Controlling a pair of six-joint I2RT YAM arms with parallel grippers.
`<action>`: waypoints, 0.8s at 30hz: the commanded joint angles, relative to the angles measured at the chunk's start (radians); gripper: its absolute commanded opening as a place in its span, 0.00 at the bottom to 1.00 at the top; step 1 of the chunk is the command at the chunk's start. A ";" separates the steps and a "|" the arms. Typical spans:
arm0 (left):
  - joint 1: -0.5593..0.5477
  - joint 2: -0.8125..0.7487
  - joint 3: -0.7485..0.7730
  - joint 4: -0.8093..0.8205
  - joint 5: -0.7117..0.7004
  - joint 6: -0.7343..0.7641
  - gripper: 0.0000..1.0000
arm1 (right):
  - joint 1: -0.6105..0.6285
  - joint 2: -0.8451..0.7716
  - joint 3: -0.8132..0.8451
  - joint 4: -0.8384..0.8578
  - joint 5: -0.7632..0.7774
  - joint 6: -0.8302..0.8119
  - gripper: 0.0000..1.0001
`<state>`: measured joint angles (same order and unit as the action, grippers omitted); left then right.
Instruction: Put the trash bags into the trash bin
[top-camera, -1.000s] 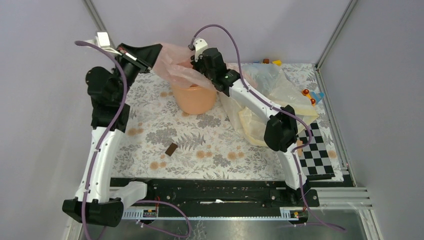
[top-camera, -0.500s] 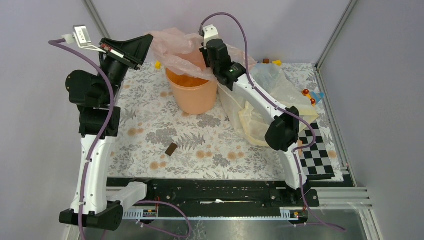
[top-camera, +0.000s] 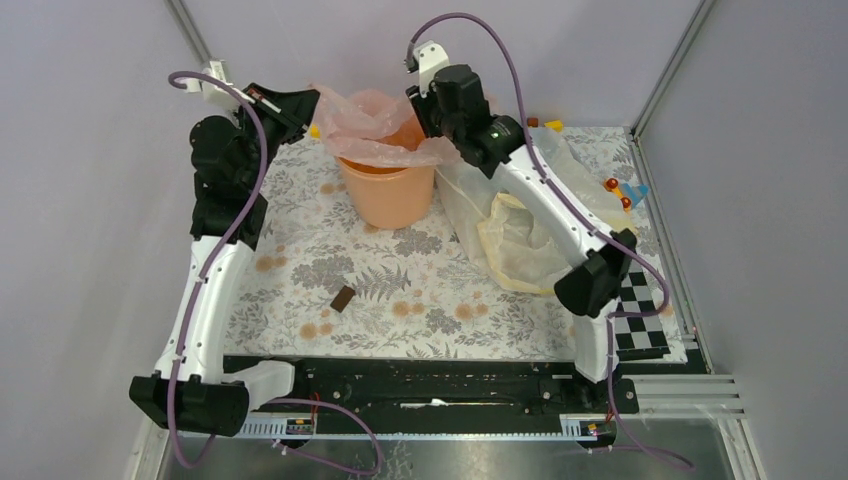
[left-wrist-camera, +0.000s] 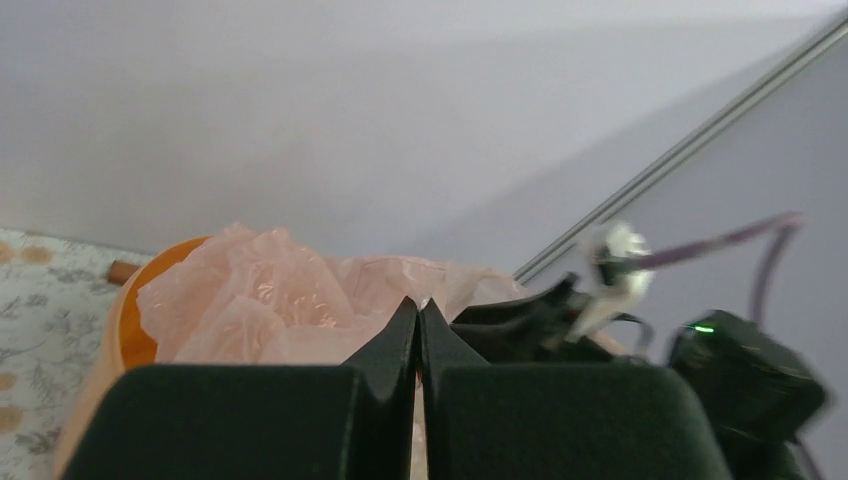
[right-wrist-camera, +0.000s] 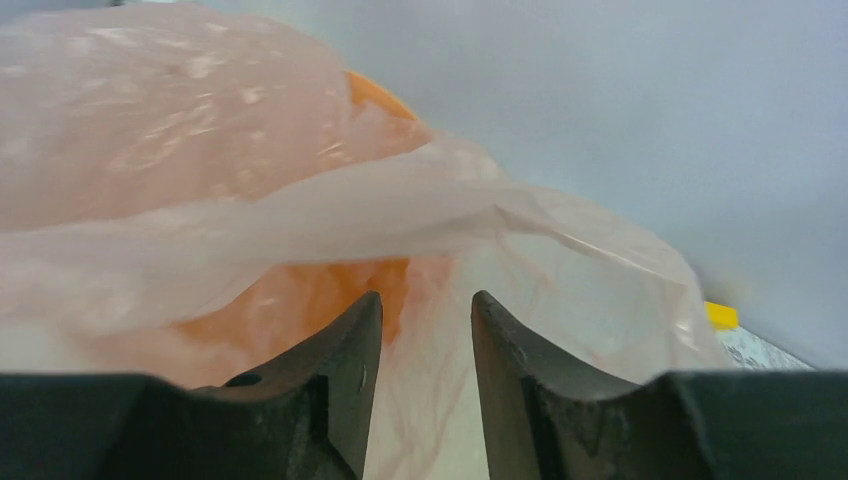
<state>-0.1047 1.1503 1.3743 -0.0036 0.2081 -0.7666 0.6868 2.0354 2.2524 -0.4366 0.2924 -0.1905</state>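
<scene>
Trash bag (top-camera: 375, 125): pink, translucent and crinkled; it is held up by its edge in the left gripper, over the bin's mouth, upper centre of frame.
Trash bin (top-camera: 392, 198): peach-orange bucket; it is standing upright beneath the bag.

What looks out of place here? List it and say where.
The pink bag is not down inside the bucket: it is held up over the top by the left gripper and hangs over the rim on the right arm's side. A small brown block lies alone on the tablecloth, nearer the arms.
</scene>
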 joint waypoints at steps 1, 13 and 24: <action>0.003 0.014 -0.026 0.031 -0.037 0.022 0.00 | 0.001 -0.165 -0.065 -0.048 -0.200 0.013 0.49; 0.001 0.133 -0.140 0.095 -0.107 0.021 0.00 | 0.002 -0.340 -0.144 -0.122 -0.200 0.147 0.86; 0.000 0.094 -0.192 0.115 -0.131 0.031 0.00 | -0.001 -0.503 -0.395 -0.163 -0.016 0.230 0.94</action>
<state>-0.1047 1.3018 1.1870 0.0399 0.1108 -0.7509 0.6872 1.5929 1.9240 -0.5770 0.2047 -0.0128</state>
